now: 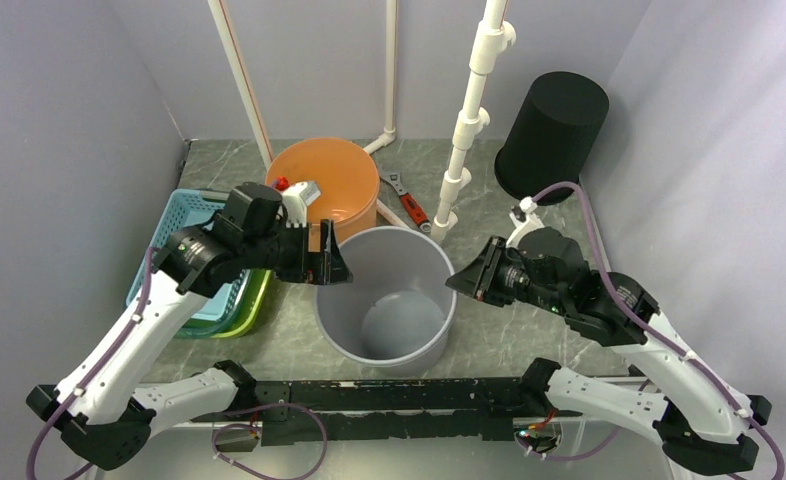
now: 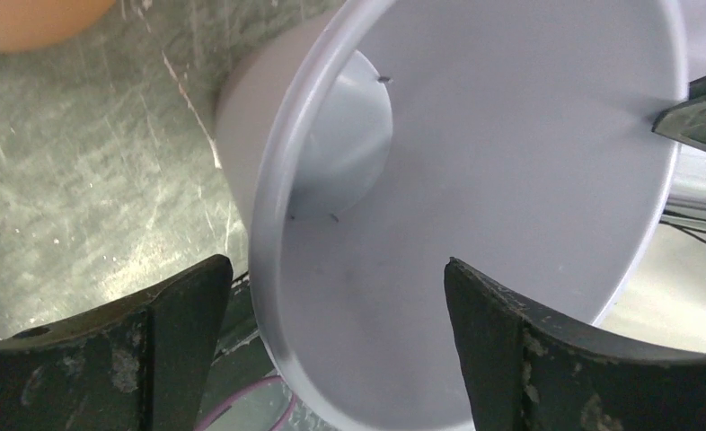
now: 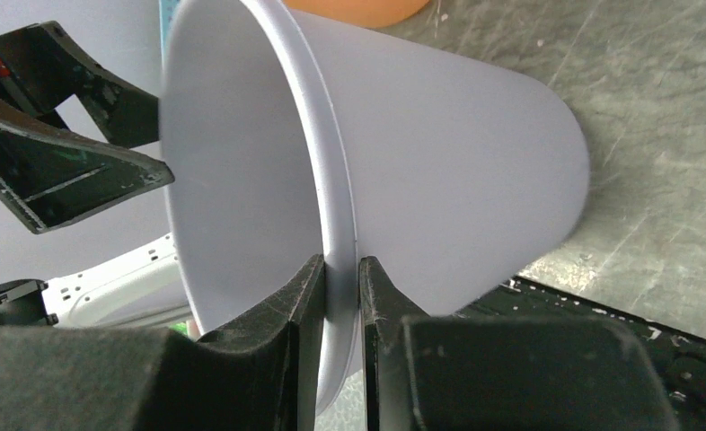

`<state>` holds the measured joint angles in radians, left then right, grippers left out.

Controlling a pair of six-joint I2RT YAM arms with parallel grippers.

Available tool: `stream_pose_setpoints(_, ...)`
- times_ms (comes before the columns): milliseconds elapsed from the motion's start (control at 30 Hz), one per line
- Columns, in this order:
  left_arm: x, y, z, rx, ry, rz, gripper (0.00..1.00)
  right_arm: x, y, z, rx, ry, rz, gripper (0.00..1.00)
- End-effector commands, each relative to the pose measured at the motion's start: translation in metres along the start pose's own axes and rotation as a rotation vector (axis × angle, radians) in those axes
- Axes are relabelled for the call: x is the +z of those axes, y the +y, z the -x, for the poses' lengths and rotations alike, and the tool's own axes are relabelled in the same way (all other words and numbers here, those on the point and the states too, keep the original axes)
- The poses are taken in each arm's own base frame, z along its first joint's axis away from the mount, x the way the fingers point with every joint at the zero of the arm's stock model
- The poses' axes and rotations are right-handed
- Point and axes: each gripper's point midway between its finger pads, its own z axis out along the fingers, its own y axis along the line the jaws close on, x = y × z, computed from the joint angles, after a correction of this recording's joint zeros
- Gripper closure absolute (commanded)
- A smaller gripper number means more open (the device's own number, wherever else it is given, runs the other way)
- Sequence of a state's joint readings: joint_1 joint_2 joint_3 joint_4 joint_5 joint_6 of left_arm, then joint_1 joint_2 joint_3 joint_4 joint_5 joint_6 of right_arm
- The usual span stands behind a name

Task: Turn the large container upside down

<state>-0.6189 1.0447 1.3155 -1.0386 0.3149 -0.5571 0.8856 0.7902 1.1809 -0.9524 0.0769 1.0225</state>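
At the near edge of the table (image 1: 529, 335), midway between the two arm bases, from above: large grey container (image 1: 387, 295), upright, mouth up. At its left rim, left gripper (image 1: 327, 262), fingers spread wide. At its right rim, right gripper (image 1: 466, 280), drawn narrow on the edge. Just beside the far rim, orange bucket (image 1: 324, 180). Toward the left edge, blue basket (image 1: 184, 215), partly under the left arm. In the far right corner, black bucket (image 1: 552, 125), well apart. Between orange bucket and white pipe (image 1: 469, 120), a wrench (image 1: 406, 202) flat on the surface. Bare surface showing right of the container; crowded on the far and left sides.

From the left wrist: left gripper (image 2: 336, 269) gaping, one finger (image 2: 152, 359) outside the wall and just beside the rim, the other inside the mouth with a clear gap to the rim. Nothing clamped. At the far rim, tip of the right gripper (image 2: 700, 112).

From the right wrist: right gripper (image 3: 340, 278) pinched on the container's rim, one finger (image 3: 277, 332) inside, the other outside against the wall. Across the mouth, left gripper (image 3: 62, 171), spread open. Bare table beyond the container's base.
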Motion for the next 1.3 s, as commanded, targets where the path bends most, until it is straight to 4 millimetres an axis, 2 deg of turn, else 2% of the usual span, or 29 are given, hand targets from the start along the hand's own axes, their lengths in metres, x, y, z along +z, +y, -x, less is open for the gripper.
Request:
stream_pose_setpoints(0, -0.027, -0.013, 0.026, 0.068, -0.123, -0.002, 0.06, -0.028, 0.012, 0.030, -0.048, -0.117, 0.014, 1.00)
stream_pose_setpoints(200, -0.038, 0.014, 0.030, 0.027, -0.195, 0.148, 0.06, -0.046, -0.003, 0.042, -0.047, -0.170, -0.081, 1.00)
stream_pose_setpoints(433, -0.035, 0.024, 0.026, -0.004, -0.204, 0.185, 0.06, -0.075, -0.004, 0.061, -0.087, -0.246, -0.105, 1.00)
stream_pose_setpoints(700, -0.031, 0.023, 0.025, 0.001, -0.184, 0.177, 0.06, -0.088, -0.015, 0.082, -0.161, -0.273, -0.278, 1.00)
stream_pose_setpoints(800, -0.031, 0.025, 0.023, -0.003, -0.184, 0.182, 0.06, -0.089, -0.025, 0.093, -0.163, -0.311, -0.374, 1.00)
stream_pose_setpoints(967, -0.031, 0.027, 0.021, -0.008, -0.186, 0.189, 0.06, -0.074, -0.034, 0.096, -0.263, -0.279, -0.484, 1.00)
stream_pose_setpoints(1267, -0.032, 0.032, 0.022, -0.003, -0.193, 0.212, 0.06, -0.047, -0.028, 0.096, -0.349, -0.205, -0.542, 1.00)
